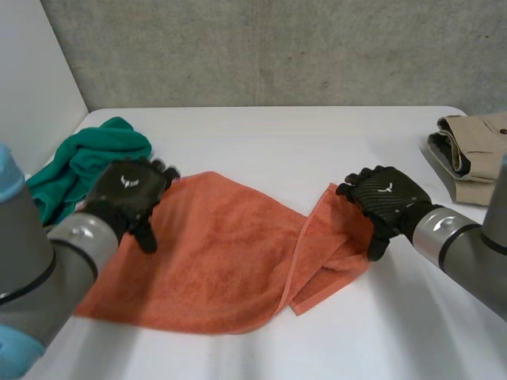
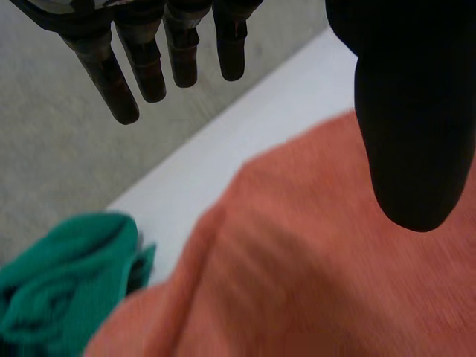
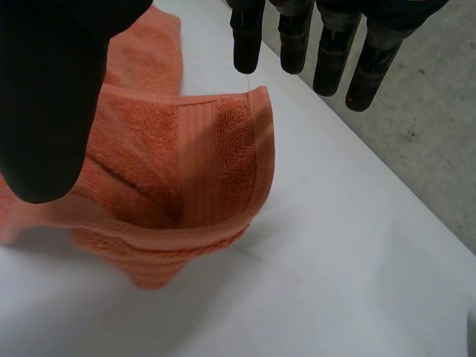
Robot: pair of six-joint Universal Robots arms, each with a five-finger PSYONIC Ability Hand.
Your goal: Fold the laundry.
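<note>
Right hand (image 1: 386, 198) sits at the folded-over end of the orange towel (image 1: 230, 261), left hand (image 1: 127, 194) over its opposite far corner, long axis running between them on the desk (image 1: 317, 142); both hands' fingers (image 3: 245, 44) straight, holding nothing.

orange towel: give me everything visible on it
The orange towel is terry cloth with a ribbed hem band. It lies mostly flat and wrinkled on the white table. Its right end is folded over and bunched, with one flap standing up at the right hand. The left hand is over its far left corner, beside the green cloth.
</note>
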